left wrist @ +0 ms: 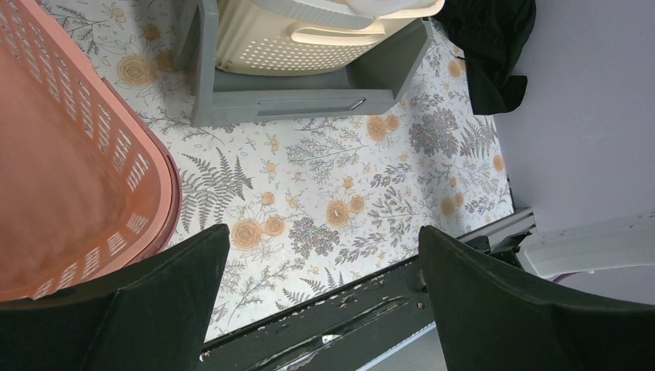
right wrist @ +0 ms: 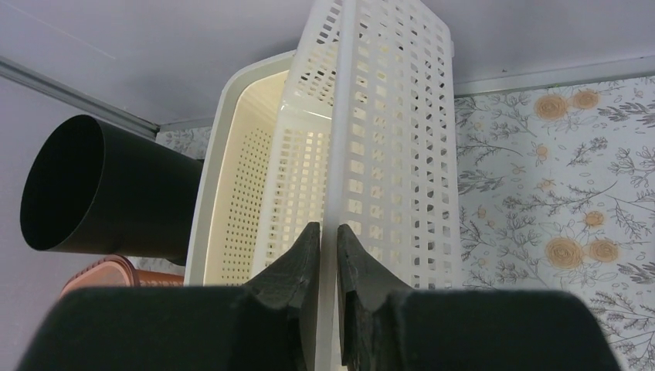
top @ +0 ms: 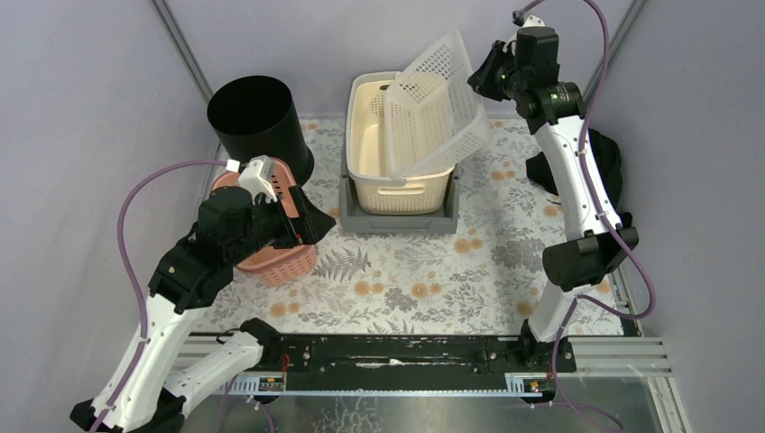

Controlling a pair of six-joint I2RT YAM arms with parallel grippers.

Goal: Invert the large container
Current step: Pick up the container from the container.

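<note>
A large white lattice container [top: 440, 104] hangs tilted on edge, its lower side resting in a cream perforated basket [top: 377, 176]. My right gripper [top: 479, 81] is at its upper right rim. In the right wrist view the right gripper [right wrist: 328, 229] is shut on the thin rim of the white container [right wrist: 394, 116], one fingertip on each side, with the cream basket [right wrist: 235, 162] behind it. My left gripper [top: 311, 224] hovers by a pink basket [top: 275, 260], far from the container. In the left wrist view the left gripper [left wrist: 324, 255] is open and holds nothing.
The cream basket sits in a grey tray [top: 397, 219] at the back middle. A black cylinder bin [top: 257, 113] stands at the back left, right behind the pink basket. A black cloth [top: 603, 162] lies at the right edge. A flowered mat [top: 424, 280] covers the table.
</note>
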